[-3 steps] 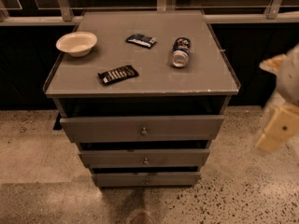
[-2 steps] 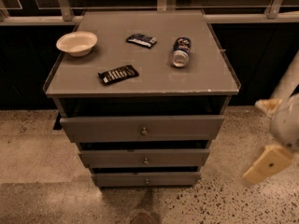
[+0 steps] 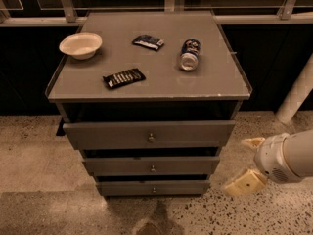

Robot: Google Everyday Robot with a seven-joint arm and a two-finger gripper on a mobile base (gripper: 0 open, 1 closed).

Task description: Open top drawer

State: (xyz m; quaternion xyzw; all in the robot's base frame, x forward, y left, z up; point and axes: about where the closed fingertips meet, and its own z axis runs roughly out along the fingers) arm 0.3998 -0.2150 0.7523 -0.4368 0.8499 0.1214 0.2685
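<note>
The top drawer (image 3: 112, 134) is the widest grey panel under the cabinet top, with a small round metal knob (image 3: 151, 138) at its centre. A dark gap shows above its front. My gripper (image 3: 246, 163) is at the lower right, beside the cabinet's right side and level with the middle drawer. It is open and empty, with one cream finger (image 3: 253, 142) above and the other finger (image 3: 242, 184) below. It is apart from the drawer, well right of the knob.
Two narrower drawers (image 3: 151, 166) (image 3: 152, 187) sit below. On the cabinet top (image 3: 210, 77) lie a white bowl (image 3: 80, 45), a dark snack bar (image 3: 123, 78), a small dark packet (image 3: 148, 42) and a tipped can (image 3: 189, 54). A white post (image 3: 296, 94) stands at the right. The floor is speckled.
My gripper has come down and to the left, from the right edge of the view toward the cabinet's lower right side. The drawers and tabletop items have not moved.
</note>
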